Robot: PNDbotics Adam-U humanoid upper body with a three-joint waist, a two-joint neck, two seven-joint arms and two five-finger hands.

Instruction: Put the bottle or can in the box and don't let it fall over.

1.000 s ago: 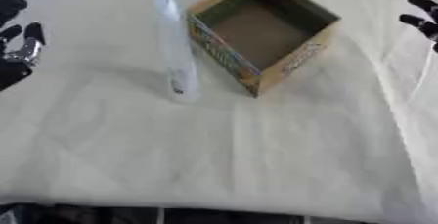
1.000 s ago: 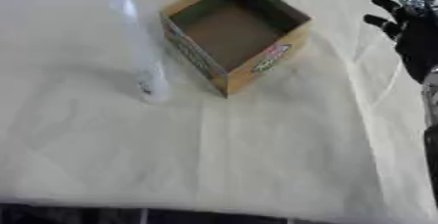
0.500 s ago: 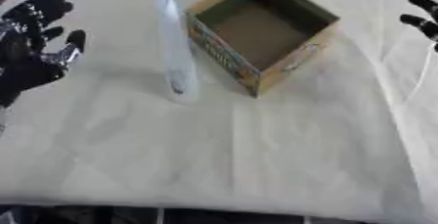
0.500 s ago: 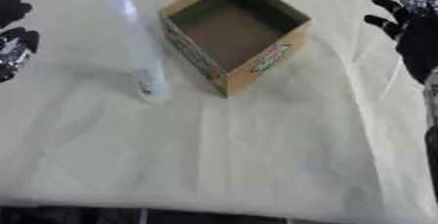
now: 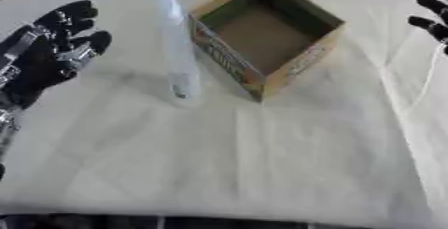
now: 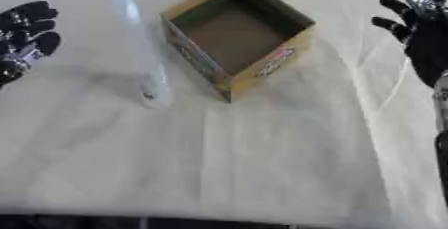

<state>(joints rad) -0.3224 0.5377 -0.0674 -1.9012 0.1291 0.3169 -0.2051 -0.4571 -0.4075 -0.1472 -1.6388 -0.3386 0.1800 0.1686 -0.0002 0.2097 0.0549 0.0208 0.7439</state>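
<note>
A tall, clear bottle (image 5: 179, 48) stands upright on a table (image 5: 262, 163) draped in a cream cloth, its base planted a little left of the table's middle and its top running out of view past the far edge. Just beside it, to the right, sits an open cardboard box (image 5: 262, 33) turned corner-on, one corner pointing toward the near edge; the box is empty, its brown floor bare, and printed colour runs along its outer walls. The bottle's lower part shows clear of the box's left wall.

The robot's left hand (image 5: 48, 53) hangs over the left edge of the table, fingers spread and pointing mostly to the right, holding nothing. It is well apart from the bottle, with only bare cloth between them. The right hand (image 6: 424, 28) shows at the right edge near the far corner, fingers likewise spread and empty, well clear of the box's right wall.

Nothing lies between the left hand and the bottle. The near half of the table carries only the creased cloth, whose folds run toward the near edge.
</note>
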